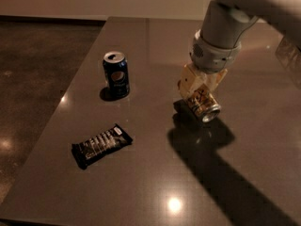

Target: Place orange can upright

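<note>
The orange can [203, 103] has an orange-gold body with dark markings and a silver end. It lies tilted on its side, its silver end pointing to the lower right, right of the table's middle. My gripper [201, 84] comes down from the upper right and is shut on the orange can, its cream fingers [189, 81] on either side of the can's body. The can seems raised a little off the table [155, 182], with its shadow below it.
A dark blue Pepsi can [116, 74] stands upright left of the gripper. A dark snack bar wrapper [101, 145] lies flat at the front left. The table's left edge runs diagonally beside a dark floor.
</note>
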Motion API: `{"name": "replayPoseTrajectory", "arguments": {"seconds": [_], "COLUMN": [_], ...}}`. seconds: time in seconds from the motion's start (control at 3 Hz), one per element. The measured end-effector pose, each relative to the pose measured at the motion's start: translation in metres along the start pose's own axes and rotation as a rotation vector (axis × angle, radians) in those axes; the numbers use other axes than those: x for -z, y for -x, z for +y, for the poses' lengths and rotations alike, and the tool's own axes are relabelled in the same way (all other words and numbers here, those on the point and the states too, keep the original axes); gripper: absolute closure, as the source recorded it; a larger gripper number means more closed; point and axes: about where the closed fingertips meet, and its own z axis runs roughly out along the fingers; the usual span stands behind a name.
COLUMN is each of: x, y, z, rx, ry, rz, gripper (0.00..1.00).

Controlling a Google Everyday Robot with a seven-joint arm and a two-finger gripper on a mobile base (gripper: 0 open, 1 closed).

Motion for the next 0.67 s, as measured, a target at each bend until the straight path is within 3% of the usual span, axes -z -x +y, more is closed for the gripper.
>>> {"name": "replayPoseTrajectory", "arguments": {"seconds": [0.33,0.67], "x": [0.023,0.035], "y": [0.002,0.003], "z": [0.004,0.008], "rx": [0.097,0.178], "ry": [0.054,0.118], "rz": [-0.117,-0.243], "gripper": [1.00,1.00]}}
